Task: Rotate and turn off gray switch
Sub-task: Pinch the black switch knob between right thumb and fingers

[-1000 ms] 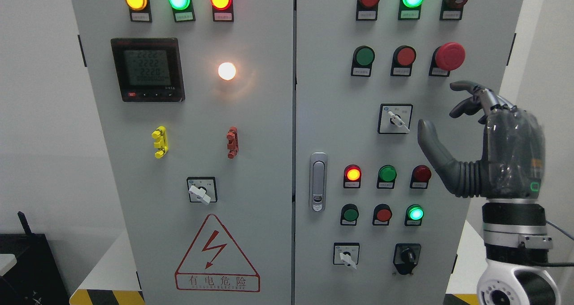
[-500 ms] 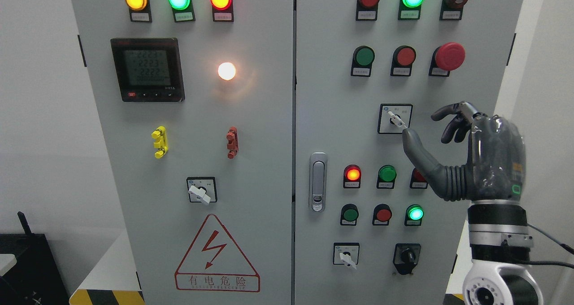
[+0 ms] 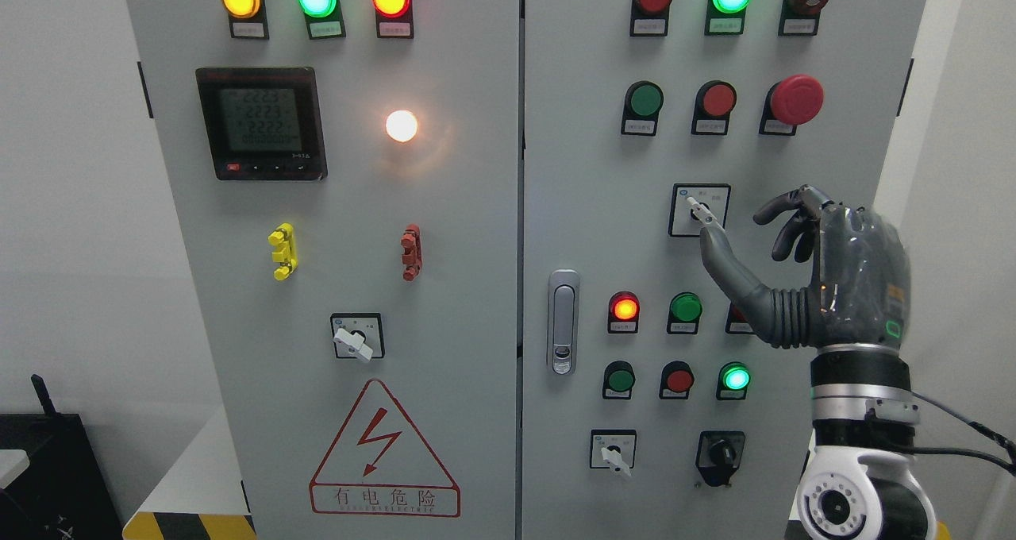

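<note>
The gray rotary switch (image 3: 697, 209) sits in a square black-framed plate on the right cabinet door (image 3: 579, 206). Its lever points up-left and slants down to the right. My right hand (image 3: 734, 226) is just right of and below it, palm toward the panel. The thumb (image 3: 718, 256) reaches up-left, and its tip covers the lower end of the lever. I cannot tell if it presses on it. The other fingers (image 3: 786, 210) are loosely curled to the right of the plate and hold nothing. The left hand is out of view.
Two similar gray switches sit at the left door (image 3: 354, 338) and the lower right door (image 3: 613, 451), next to a black knob (image 3: 720, 451). Lit lamps and push buttons surround the hand, with a red mushroom button (image 3: 796, 99) above. A door handle (image 3: 563, 322) is at the left.
My right hand has moved left and down toward the gray switch. The thumb tip now overlaps the lever's lower end. The lever has not visibly turned.
</note>
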Available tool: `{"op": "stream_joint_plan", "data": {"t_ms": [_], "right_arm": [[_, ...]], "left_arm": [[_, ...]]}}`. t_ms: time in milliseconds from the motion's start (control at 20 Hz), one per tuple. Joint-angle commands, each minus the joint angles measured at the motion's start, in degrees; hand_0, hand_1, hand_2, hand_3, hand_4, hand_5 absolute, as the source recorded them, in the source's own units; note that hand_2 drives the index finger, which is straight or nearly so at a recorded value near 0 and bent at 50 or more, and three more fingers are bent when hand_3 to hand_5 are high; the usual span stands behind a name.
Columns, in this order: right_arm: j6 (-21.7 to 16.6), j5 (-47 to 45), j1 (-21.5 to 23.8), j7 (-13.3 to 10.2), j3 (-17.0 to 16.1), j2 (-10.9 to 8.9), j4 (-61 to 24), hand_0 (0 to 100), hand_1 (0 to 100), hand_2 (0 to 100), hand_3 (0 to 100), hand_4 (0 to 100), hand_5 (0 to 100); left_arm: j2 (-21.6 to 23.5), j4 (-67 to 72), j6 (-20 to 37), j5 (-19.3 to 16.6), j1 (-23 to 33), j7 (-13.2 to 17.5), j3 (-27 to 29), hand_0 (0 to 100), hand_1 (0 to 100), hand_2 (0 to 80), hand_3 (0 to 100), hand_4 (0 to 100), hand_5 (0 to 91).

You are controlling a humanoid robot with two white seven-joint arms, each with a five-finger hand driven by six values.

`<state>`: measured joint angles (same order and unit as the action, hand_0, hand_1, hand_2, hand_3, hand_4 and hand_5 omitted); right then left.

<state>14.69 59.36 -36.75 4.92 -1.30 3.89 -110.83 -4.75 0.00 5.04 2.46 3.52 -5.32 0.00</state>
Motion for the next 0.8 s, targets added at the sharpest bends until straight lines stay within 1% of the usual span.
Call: {"op": "stream_joint_plan", "data": {"t_ms": [0, 150, 300, 500, 550, 750], "right_arm": [[0.7, 0.7, -1.2, 0.2, 2.0, 0.07, 1.9, 0, 36, 55, 86, 91, 100], [2.5, 0.8, -2.2, 0.4, 3.1, 0.07, 2.8, 0, 37, 57, 86, 91, 100], [4.0, 0.8, -2.5, 0.4, 3.2, 0.07, 3.4, 0, 37, 58, 86, 91, 100], [4.1, 0.7, -2.9, 0.5, 3.2, 0.07, 4.0, 0, 38, 59, 86, 91, 100], [4.1, 0.8, -2.9, 1.2, 3.2, 0.07, 4.0, 0, 38, 59, 86, 91, 100], [4.1, 0.8, -3.3, 1.5, 3.2, 0.07, 4.4, 0, 38, 59, 86, 91, 100]], "left_arm": [[0.0, 0.8, 0.0, 0.0, 0.0, 0.0, -0.1, 12, 39, 0.0, 0, 0, 0.0], [0.0, 0.8, 0.0, 0.0, 0.0, 0.0, -0.1, 12, 39, 0.0, 0, 0, 0.0], [0.0, 0.8, 0.0, 0.0, 0.0, 0.0, -0.1, 12, 39, 0.0, 0, 0, 0.0], [0.0, 0.8, 0.0, 0.0, 0.0, 0.0, -0.1, 12, 39, 0.0, 0, 0, 0.0], [0.0, 0.8, 0.0, 0.0, 0.0, 0.0, -0.1, 12, 39, 0.0, 0, 0, 0.0], [0.0, 0.8, 0.0, 0.0, 0.0, 0.0, -0.1, 12, 39, 0.0, 0, 0, 0.0]]}}
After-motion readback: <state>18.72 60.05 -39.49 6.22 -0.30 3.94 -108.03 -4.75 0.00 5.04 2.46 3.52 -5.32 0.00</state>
